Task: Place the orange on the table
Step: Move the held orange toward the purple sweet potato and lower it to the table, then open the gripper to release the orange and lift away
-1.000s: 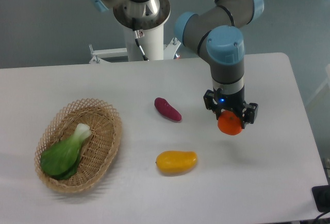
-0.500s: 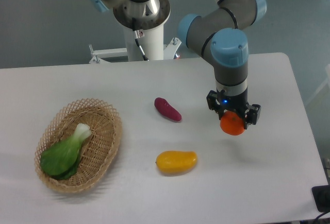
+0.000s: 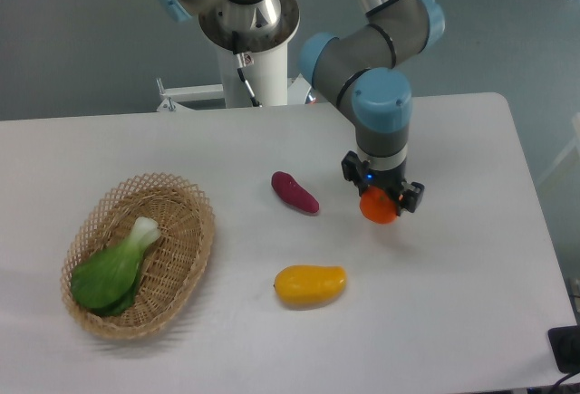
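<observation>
The orange is a small round reddish-orange ball held between the fingers of my gripper, which is shut on it. It hangs close over the white-grey table, right of centre; I cannot tell whether it touches the surface. The gripper points straight down and its body hides the top of the orange.
A purple sweet potato lies just left of the gripper. A yellow-orange mango-like fruit lies in front and to the left. A wicker basket with a green leafy vegetable stands at the left. The robot base stands behind the table.
The gripper with the orange has moved left and toward the back of the table, closer to the sweet potato. The other things have not moved.
</observation>
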Controlling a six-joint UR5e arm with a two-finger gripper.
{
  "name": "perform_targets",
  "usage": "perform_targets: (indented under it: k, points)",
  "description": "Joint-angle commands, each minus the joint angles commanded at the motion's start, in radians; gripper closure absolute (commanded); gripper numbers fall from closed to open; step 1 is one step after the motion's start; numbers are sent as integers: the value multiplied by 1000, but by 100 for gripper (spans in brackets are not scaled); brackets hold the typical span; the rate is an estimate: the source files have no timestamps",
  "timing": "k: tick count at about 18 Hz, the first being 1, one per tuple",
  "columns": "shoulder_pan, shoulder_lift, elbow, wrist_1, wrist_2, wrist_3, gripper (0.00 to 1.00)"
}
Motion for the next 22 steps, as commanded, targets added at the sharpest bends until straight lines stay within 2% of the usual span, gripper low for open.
perform_targets:
  k: [6, 8, 9, 10, 14, 18, 22]
  points:
    - [-9, -6, -15, 0, 11, 8, 27]
    - [-11, -6, -18, 0, 11, 9, 22]
    - [-9, -6, -17, 0, 11, 9, 13]
    - [-11, -5, -18, 0, 11, 5, 0]
    - [-11, 5, -17, 2, 11, 0, 0]
    - [-11, 12, 11, 3, 2, -3, 0]
    - [-14, 40, -8, 0, -7, -27, 0]
